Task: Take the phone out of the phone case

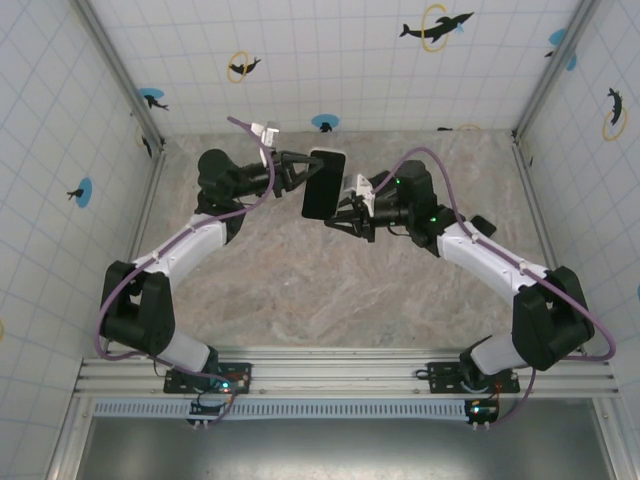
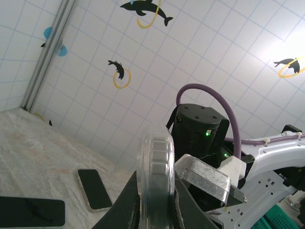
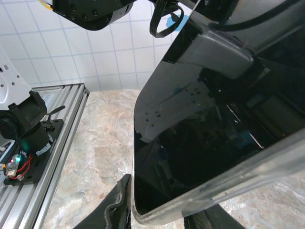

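Can't tell whether right gripper grips the phone (image 1: 323, 185), fingertips cropped. Pinched tight in left gripper (image 1: 305, 172) though, clear phone case (image 2: 155, 167) on. Marble table (image 1: 300, 290), dolphin-tiled walls (image 1: 330, 60).

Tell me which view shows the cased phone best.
The top external view: the whole phone shows there, outline and all. The left wrist view gives its clear-cased edge, the right wrist view a cropped close-up of its dark screen.

The phone (image 3: 200, 143) is cropped, perhaps half of it
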Available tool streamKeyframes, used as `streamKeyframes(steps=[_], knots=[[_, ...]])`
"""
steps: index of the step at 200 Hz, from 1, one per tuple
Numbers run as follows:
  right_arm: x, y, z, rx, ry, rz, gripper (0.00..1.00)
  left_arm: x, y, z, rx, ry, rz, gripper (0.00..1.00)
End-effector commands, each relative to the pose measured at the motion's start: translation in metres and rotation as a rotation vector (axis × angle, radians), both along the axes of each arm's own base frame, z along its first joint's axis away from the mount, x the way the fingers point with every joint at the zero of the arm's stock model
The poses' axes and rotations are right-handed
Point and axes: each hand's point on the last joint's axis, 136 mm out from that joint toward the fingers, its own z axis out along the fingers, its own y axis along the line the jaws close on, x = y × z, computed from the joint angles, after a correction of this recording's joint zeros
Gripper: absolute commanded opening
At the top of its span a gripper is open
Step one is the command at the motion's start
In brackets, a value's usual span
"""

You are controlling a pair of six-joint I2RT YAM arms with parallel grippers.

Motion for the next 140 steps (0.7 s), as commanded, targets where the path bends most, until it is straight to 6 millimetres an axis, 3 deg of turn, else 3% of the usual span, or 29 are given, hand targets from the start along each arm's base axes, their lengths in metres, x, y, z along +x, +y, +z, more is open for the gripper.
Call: streamKeyframes(steps=[1, 140], knots=[[-0.0077, -0.0016, 0.0152, 0.050, -0.033, 0.027, 0.28, -0.0145, 0.0047, 0.0243, -0.044, -0.078, 0.003, 0.00], [-0.0096, -0.0048, 0.0093, 0.021, -0.022, 0.050, 0.26, -0.0110, 0.0039, 0.0323, -0.063, -0.080, 0.007, 0.00]])
